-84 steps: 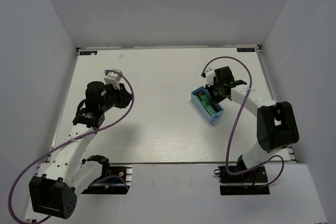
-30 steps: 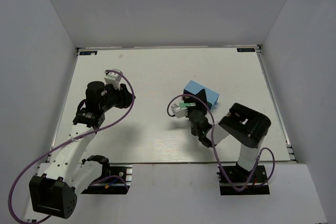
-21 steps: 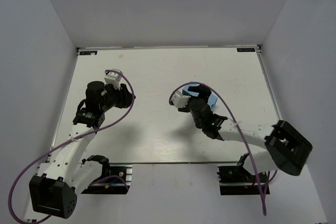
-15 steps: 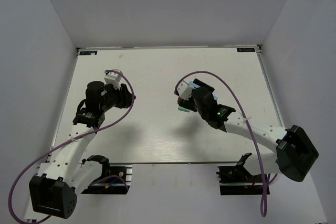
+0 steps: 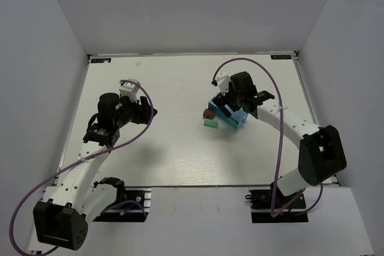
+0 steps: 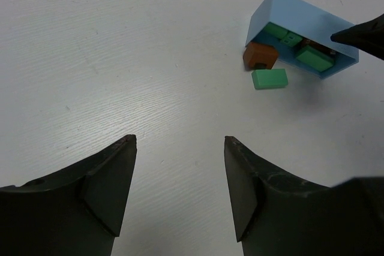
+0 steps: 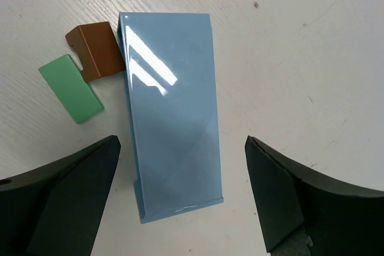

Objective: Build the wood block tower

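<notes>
Basically nothing's stacked yet, anywhere on the surface (image 5: pixel 168 82). The blue box (image 5: pixel 237 119) is lying tipped on its side, w/ its open face turned toward the left arm. Two pcs are sitting outside it. A brown block (image 5: pixel 208 113) is lying right at the box's corner, touching or just beside it. A green block (image 5: pixel 210 123) is lying just beside the brown one, on the near side. More green blocks (image 6: pixel 313 59) are showing inside the box in the left wrist view; exact count I can't tell. So, as I'm judging it, the job's at the very start. The blocks are only partly out of the box, and all the picking and stacking is left to do.

The right hand (image 7: pixel 182 142) is hanging directly over the box and pointing down. Its jaws are spread wide to either side of the box and gripping nothing. Its wrist view is showing the box's glossy outer wall btwn the fingers, not touching as far as I can see. The arm is reaching out from its base and bending in toward mid surface.

The left hand (image 6: pixel 180 142) is hovering over bare surface, well apart from the box and blocks, and aiming at them from the left. Its jaws are standing part open w/ nothing btwn them. The elbow's folded, w/ the forearm angling up from the near-left corner.
</notes>
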`<state>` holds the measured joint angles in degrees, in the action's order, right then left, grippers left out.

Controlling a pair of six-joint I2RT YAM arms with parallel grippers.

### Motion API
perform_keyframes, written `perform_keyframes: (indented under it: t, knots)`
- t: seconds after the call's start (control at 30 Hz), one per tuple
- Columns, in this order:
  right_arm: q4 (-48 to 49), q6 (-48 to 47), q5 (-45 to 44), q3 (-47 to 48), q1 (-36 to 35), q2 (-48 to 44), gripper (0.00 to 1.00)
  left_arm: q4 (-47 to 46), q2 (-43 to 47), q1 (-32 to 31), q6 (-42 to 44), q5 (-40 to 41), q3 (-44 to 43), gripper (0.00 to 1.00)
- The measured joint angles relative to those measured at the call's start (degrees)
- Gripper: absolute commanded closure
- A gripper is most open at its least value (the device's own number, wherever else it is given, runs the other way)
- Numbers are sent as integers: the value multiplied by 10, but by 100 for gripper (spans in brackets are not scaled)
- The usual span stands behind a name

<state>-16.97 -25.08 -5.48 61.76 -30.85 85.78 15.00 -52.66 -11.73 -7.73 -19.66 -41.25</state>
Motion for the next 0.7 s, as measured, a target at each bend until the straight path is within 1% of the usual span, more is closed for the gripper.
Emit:
perform_keyframes:
  t: [0.17, 0.37, 0.53, 0.7]
  knots:
    - [-24, -8, 56, 23, 31, 31, 10, 0, 0, 0, 0, -3, 0, 28]
    - [-63, -19, 104, 23, 45, 54, 10, 0, 0, 0, 0, -5, 0, 27]
    - [-70, -26, 117, 24, 48, 58, 10, 0, 0, 0, 0, -5, 0, 27]
    - [-64, -35, 109, 40, 52, 88, 10, 0, 0, 0, 0, -6, 0, 27]
